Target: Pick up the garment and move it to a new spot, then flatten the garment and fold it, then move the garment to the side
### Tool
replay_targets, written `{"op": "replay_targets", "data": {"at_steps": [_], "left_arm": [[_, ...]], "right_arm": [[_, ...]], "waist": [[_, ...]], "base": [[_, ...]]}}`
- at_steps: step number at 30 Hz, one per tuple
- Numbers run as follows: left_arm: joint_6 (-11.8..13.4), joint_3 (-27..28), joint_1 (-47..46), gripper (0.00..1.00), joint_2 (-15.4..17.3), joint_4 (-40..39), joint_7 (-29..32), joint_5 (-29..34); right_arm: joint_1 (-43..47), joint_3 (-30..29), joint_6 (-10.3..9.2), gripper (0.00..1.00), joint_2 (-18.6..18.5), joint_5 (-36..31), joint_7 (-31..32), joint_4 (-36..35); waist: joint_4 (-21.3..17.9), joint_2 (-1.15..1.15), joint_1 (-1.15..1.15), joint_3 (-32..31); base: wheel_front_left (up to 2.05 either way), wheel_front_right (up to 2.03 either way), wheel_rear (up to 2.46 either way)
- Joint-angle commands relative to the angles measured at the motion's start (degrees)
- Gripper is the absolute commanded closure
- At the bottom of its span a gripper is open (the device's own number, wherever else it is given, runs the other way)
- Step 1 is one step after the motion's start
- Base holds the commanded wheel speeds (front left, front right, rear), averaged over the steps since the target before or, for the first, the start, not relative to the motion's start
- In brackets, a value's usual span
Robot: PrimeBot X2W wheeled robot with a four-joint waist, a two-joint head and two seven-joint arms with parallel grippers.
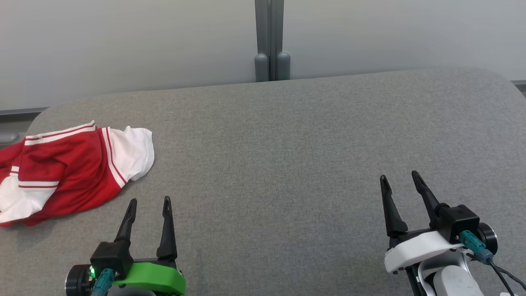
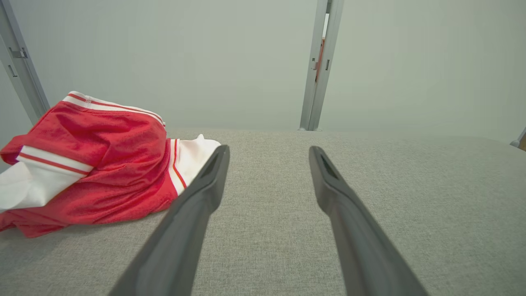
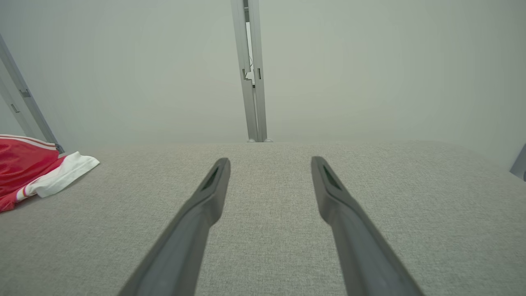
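Ahead and to the left of the left claw (image 1: 149, 200), the garment (image 1: 70, 172) lies in a crumpled heap on the grey cloth-covered table (image 1: 279, 156). It is red with white stripes and white panels (I cannot tell from here whether it is a shirt or shorts). Its nearest edge sits near that claw's left finger but apart from it. In the left wrist view the white part shows just behind the fingertip, and I can confirm no contact.

Left claw: fingers spread wide, nothing between them, pointing toward the table's far edge over bare cloth.

Right claw (image 1: 400, 175): likewise spread wide and empty, well apart from the garment, which lies far off to its left.

Beyond both claws, past the far edge, I see a pale wall with a grey post (image 1: 269, 41).
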Motion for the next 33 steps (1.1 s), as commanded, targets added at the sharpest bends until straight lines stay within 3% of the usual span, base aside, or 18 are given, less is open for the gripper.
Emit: {"op": "replay_targets", "data": {"at_steps": [1, 12, 18, 24, 33], "left_arm": [[0.14, 0.24, 0.98, 0.00, -0.02, -0.14, -0.60, 0.36], [0.28, -0.11, 1.28, 0.00, -0.27, -0.18, -0.39, -0.46], [0.33, -0.95, 0.90, 0.00, -0.06, 0.23, -0.09, -0.13], [0.55, -1.19, 1.19, 0.00, 0.59, 0.08, 0.22, -0.15], [1.21, -1.11, 2.29, 0.00, 1.66, -1.32, 1.14, -0.38]], "right_arm": [[0.40, 0.05, 0.00, 0.00, -0.24, -0.70, -0.58, -0.05], [0.80, 0.27, 0.00, 0.00, -0.23, -0.22, -0.51, -0.04], [1.32, 0.01, 0.00, 0.00, -0.21, -0.96, -0.48, 0.07], [1.97, 0.15, 0.00, 0.00, -0.20, -0.54, -0.48, -0.03], [2.66, 0.58, 0.00, 0.00, -0.20, 0.26, -0.48, -0.33]], "waist": [[0.01, 0.00, 0.00, -0.06], [0.39, 0.00, 0.00, -0.58], [2.94, 0.00, 0.00, -0.88], [8.78, 0.00, 0.00, -1.27], [20.58, 0.00, 0.00, -1.48]], "base": [[0.00, 0.00, 0.00], [0.00, 0.00, 0.00], [0.00, 0.00, 0.00], [0.00, 0.00, 0.00], [0.00, 0.00, 0.00]]}}
